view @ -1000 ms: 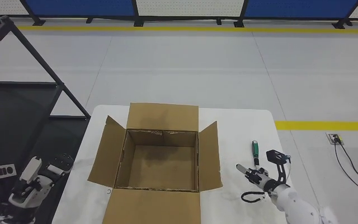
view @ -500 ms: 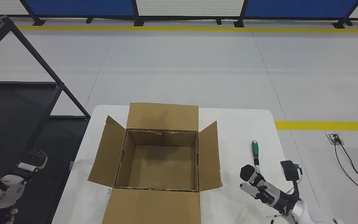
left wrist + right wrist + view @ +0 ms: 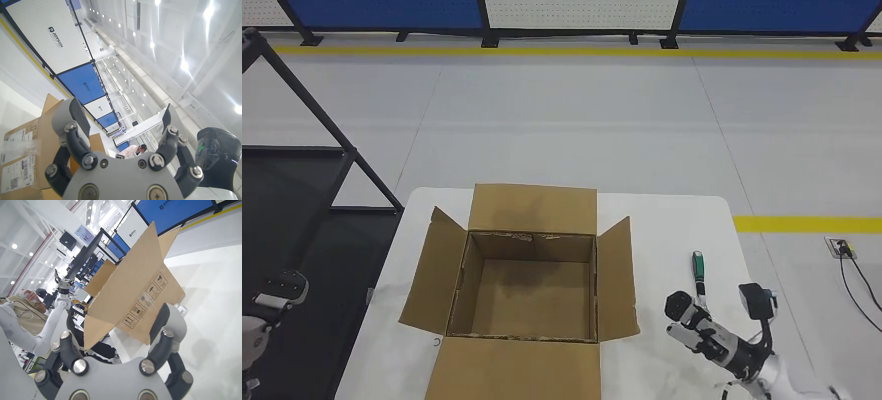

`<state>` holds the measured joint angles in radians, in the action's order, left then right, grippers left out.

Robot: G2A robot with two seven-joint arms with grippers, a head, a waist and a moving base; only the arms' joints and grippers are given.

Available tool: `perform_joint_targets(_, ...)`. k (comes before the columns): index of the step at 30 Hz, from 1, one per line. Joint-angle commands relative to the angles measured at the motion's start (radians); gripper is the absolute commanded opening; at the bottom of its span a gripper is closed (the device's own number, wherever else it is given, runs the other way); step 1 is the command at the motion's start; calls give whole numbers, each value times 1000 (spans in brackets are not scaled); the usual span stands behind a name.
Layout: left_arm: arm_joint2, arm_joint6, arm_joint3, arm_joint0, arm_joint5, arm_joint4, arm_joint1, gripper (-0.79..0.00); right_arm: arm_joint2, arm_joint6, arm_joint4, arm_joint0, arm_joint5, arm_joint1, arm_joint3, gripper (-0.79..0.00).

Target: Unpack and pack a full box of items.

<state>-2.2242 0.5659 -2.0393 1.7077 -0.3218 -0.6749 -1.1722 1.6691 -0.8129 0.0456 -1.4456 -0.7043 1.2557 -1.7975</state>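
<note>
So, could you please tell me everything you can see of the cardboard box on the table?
The cardboard box is plain brown corrugated card, standing upright on the white table with all four top flaps folded outward. Its inside looks empty, the bare floor showing. One outer wall carries black handling symbols; another bears white stickers with barcodes. Nothing but the table touches it, as far as can be seen.

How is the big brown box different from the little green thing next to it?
The box is big, brown and open, flaps spread; the green-handled tool is small and thin. The box stands upright; the tool lies flat to its right. Both rest on the white table.
</note>
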Motion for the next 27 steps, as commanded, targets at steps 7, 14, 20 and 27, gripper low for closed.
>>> perform_joint_targets(7,46,-26,-15,3,9,50,-4,0,-117,-115,-122,121,54,-10,85,0)
perform_joint_targets(14,64,-38,-20,11,6,65,-8,0,-186,-172,-183,188,64,-17,125,0)
perform_joint_targets(20,76,-42,-23,12,6,73,-11,0,-265,-148,-168,236,64,-14,151,0)
perform_joint_targets(27,79,-45,-24,14,5,75,-13,0,-319,-137,-150,278,88,-15,179,0)
